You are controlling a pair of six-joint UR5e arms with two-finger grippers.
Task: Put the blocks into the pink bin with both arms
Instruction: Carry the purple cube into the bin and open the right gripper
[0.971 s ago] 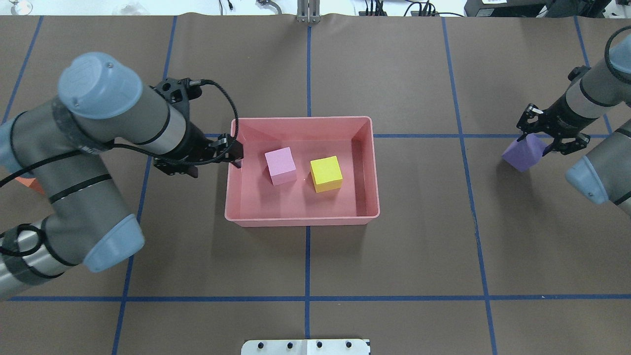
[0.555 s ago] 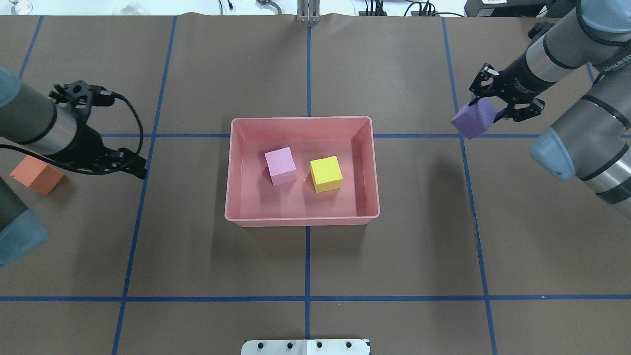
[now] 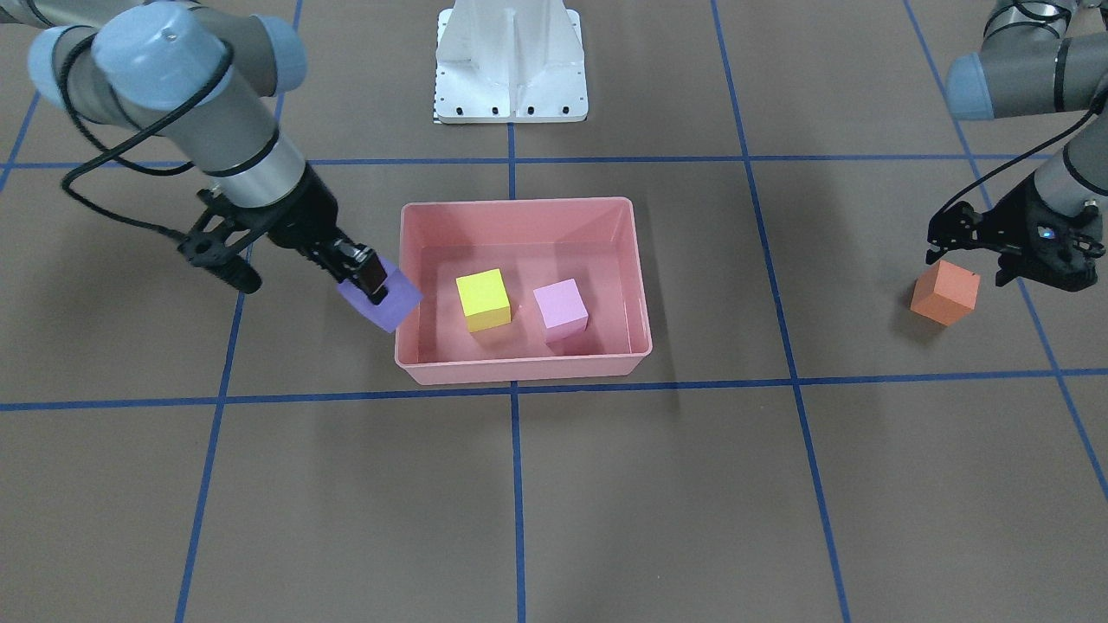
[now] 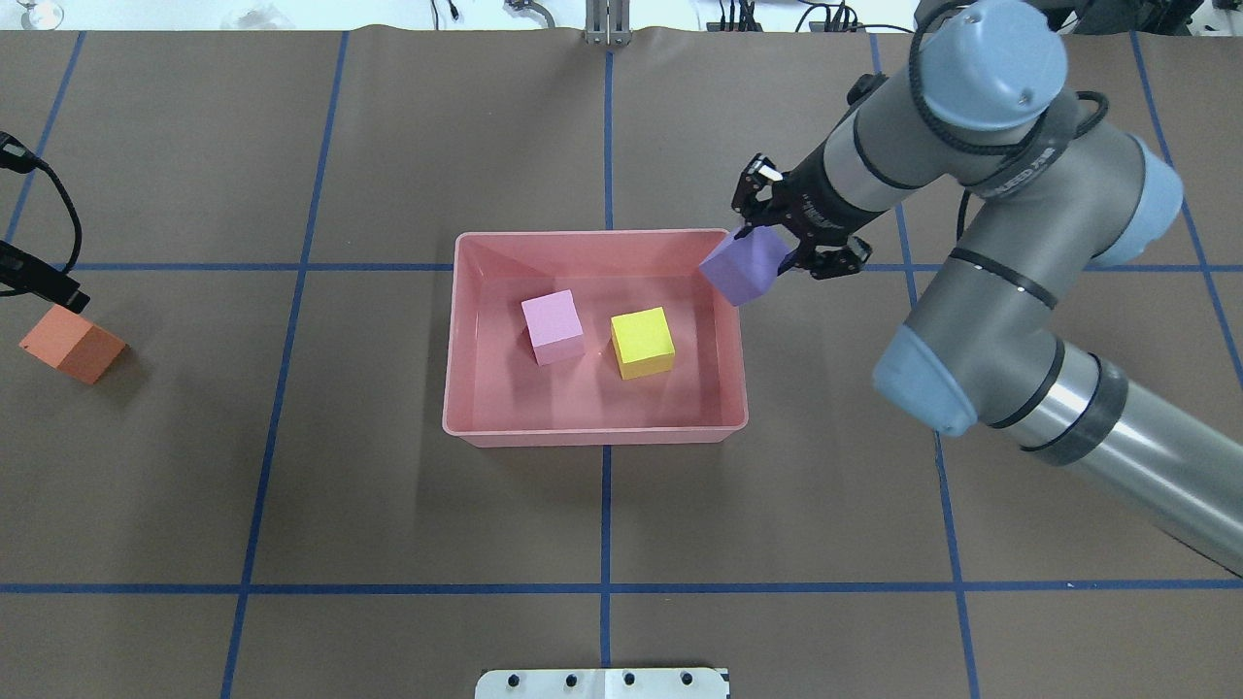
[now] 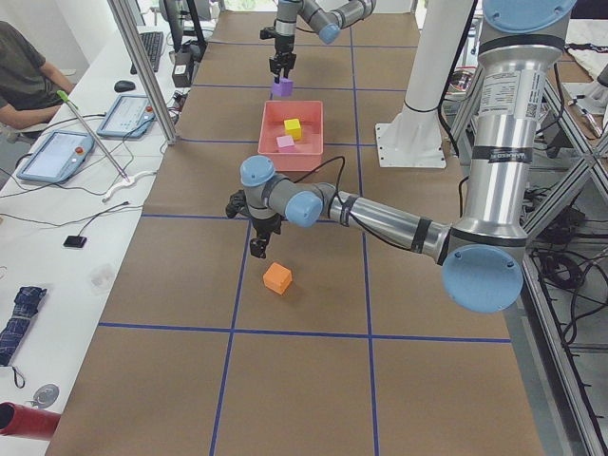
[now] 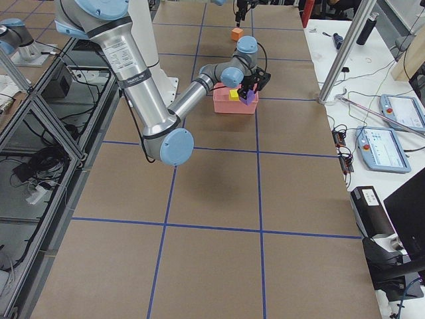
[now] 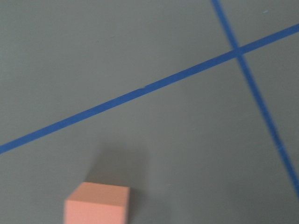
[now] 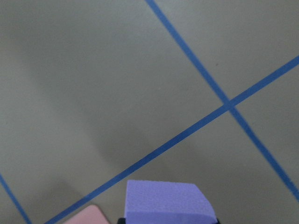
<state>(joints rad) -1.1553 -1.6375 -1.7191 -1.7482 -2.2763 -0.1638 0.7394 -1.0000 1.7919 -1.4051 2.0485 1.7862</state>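
Note:
The pink bin sits mid-table and holds the pale pink block and the yellow block. My right gripper is shut on the purple block and holds it tilted in the air over the bin's far right corner. The purple block also shows in the front-facing view and the right wrist view. The orange block lies on the table far to the left. My left gripper is open and empty, just above and behind the orange block.
The white pedestal base stands in front of the bin. Blue tape lines grid the brown table. A seated operator and tablets are beyond the table's far edge, by a metal post.
My right arm has carried the purple block leftward to the bin's far right corner. My left arm has withdrawn from the bin's left wall to the orange block.

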